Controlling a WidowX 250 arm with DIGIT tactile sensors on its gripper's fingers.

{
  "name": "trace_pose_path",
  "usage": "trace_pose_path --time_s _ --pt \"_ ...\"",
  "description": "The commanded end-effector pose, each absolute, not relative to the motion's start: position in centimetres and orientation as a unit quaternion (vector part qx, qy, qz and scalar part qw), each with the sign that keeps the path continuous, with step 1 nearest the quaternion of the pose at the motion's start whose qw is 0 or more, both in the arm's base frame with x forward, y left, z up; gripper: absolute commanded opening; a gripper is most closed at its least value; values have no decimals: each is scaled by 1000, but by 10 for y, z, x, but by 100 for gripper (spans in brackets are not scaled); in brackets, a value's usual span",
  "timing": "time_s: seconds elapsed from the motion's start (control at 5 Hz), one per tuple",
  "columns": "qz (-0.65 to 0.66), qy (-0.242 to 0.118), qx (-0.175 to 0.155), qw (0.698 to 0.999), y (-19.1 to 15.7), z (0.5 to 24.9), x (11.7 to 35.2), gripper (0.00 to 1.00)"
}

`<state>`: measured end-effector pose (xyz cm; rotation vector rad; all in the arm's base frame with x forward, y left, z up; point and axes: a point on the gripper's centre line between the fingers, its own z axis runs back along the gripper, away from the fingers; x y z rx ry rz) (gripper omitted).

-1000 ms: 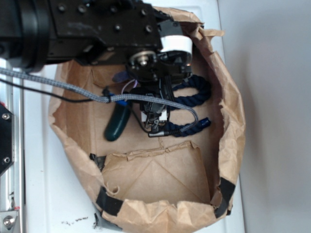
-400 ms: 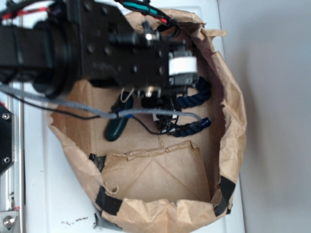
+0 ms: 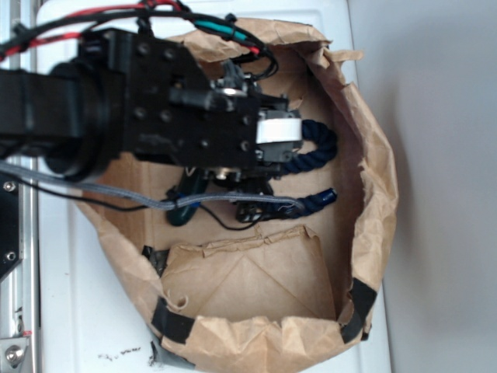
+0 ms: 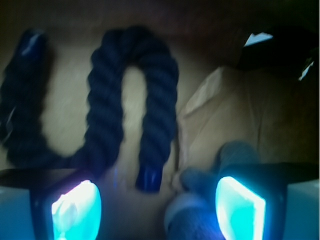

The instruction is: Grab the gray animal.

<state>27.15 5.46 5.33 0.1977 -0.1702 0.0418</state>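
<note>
The small fuzzy gray plush animal point(image 4: 200, 200) is seen low in the wrist view, between the spread fingers of the black gripper point(image 4: 157, 205), lying against the right finger point(image 4: 240, 207). Nothing is clamped. Its long axis cannot be told; the view is blurred. The twisted navy blue rope point(image 4: 125, 100) is looped just beyond, on the brown paper bag floor point(image 4: 235, 115).

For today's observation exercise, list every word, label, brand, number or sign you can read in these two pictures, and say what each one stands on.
None: no text can be read in either view.
The white label on the robot arm looks blank; any print is too blurred to tell.
The paper bag, the blue rope and the gray animal carry no writing.
The black tape patches are plain.
</note>
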Motion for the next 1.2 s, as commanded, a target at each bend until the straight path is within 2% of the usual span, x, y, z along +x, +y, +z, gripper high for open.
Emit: trace_pose_path --time_s 0.0,0.2,0.4,0.8,1.0 --pt "2 -96 126 987 70 82 272 100" --pt "13 -96 165 982 74 70 280 100" --pt "40 -112 175 977 74 61 285 100" --pt "41 -137 186 972 65 36 277 100" --pt "49 -141 179 972 64 36 277 0"
